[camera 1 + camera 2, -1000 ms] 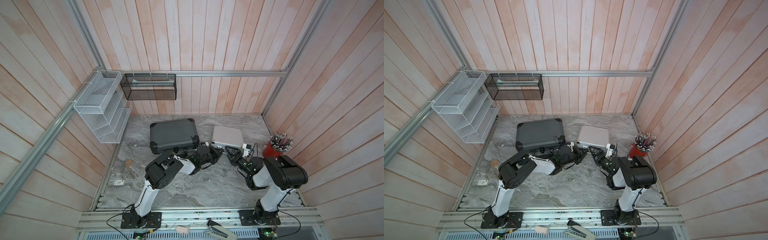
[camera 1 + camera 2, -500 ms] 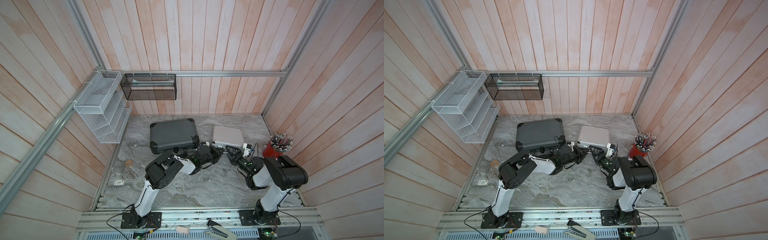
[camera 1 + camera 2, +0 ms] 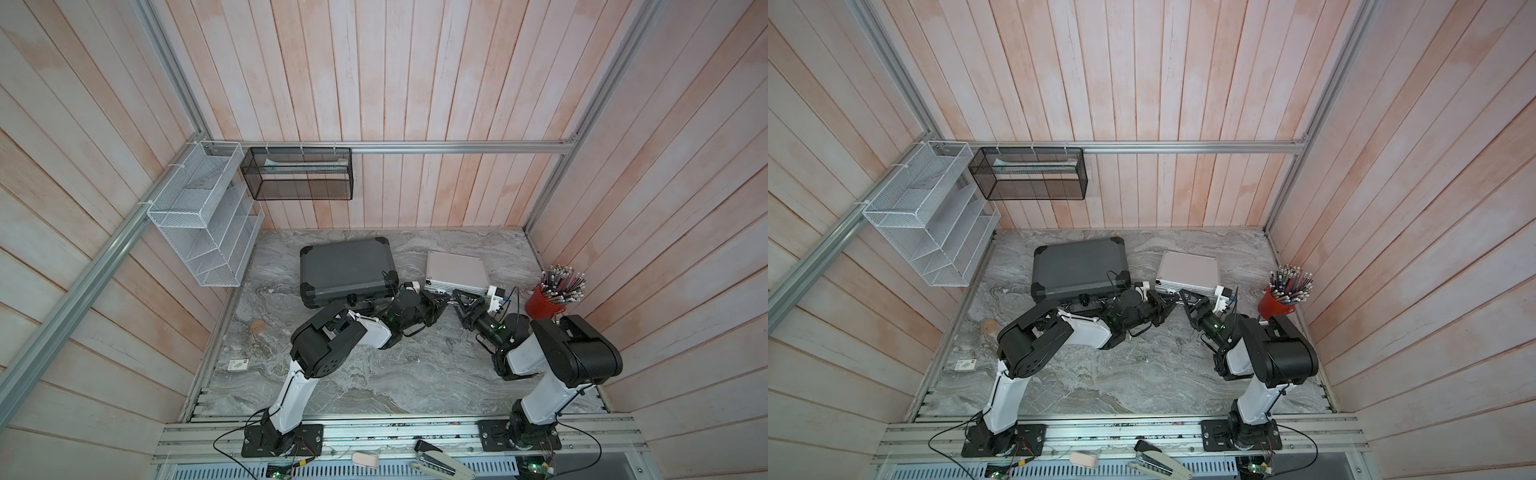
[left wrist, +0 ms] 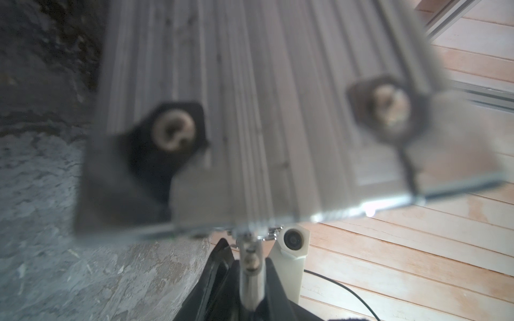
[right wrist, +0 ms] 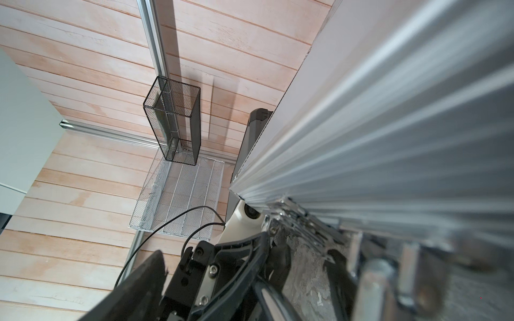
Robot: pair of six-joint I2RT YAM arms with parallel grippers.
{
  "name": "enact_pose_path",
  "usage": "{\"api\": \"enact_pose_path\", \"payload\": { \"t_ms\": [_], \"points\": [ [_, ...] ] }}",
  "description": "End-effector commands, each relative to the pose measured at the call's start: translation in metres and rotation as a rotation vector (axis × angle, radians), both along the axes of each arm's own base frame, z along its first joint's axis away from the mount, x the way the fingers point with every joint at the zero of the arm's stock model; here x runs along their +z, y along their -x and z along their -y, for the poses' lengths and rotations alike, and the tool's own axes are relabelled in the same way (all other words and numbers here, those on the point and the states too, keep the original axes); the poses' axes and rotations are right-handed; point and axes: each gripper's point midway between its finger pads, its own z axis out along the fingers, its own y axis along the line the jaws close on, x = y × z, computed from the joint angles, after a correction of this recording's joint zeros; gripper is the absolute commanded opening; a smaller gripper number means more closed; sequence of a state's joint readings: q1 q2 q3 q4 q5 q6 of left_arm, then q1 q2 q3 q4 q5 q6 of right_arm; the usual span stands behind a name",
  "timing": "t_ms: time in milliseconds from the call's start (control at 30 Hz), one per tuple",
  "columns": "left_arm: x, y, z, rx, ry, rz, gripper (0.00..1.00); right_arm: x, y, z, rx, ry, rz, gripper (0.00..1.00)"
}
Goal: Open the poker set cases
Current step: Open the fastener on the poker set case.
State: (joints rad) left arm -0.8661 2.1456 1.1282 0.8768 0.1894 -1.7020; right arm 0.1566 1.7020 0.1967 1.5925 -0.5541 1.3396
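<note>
nearest you, on the grey marble-pattern tabletop (image 3: 395, 374), a small white card with a red patch (image 3: 239, 365) lies by the left edge; its print is too small to read.

past it, both arms reach to the near long side of the small silver ribbed aluminium case (image 3: 457, 268). your left gripper (image 3: 441, 300) is clamped tight on a slim chrome fitting (image 4: 250, 266) at that edge, its black fingers (image 4: 214, 278) pinching it from both sides. your right gripper (image 3: 460, 296) sits just beside it with its jaws spread wide; you cannot tell whether they touch the case.

the silver case lies flat and closed. it has a smooth pale top and fine ridges along its side, where two black riveted fittings (image 4: 169, 141) show blurred in the left wrist view.

to its left, apart from it, the larger dark grey hard case with black corner caps (image 3: 347, 268) also lies flat and closed, its top matte.

a red cup full of pencils (image 3: 544, 305) stands by the right wall. farther back, a white wire mesh rack (image 3: 203, 224) and a black wire mesh basket (image 3: 297, 174) hang on the pale wooden plank walls (image 3: 415, 83).
</note>
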Motion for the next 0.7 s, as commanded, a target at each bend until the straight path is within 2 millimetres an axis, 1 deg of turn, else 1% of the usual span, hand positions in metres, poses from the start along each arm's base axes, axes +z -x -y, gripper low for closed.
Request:
{"api": "enact_pose_path", "payload": {
  "t_ms": [0, 167, 500, 667],
  "points": [
    [0.0387, 0.0109, 0.0202, -0.07, 0.102, 0.104, 0.04, 0.0394, 0.0072, -0.0041, 0.023, -0.033, 0.151, 0.9],
    [0.0357, 0.0102, 0.0196, -0.064, 0.099, 0.101, 0.04, 0.0422, 0.0094, -0.0035, 0.022, -0.035, 0.154, 0.9],
    [0.0327, 0.0091, 0.0167, -0.054, 0.101, 0.095, 0.04, 0.0351, 0.0147, -0.0006, 0.006, -0.007, 0.134, 0.9],
    [0.032, 0.0099, 0.0154, -0.053, 0.102, 0.093, 0.04, 0.0397, 0.0142, -0.0004, 0.003, -0.006, 0.148, 0.9]
  ]
}}
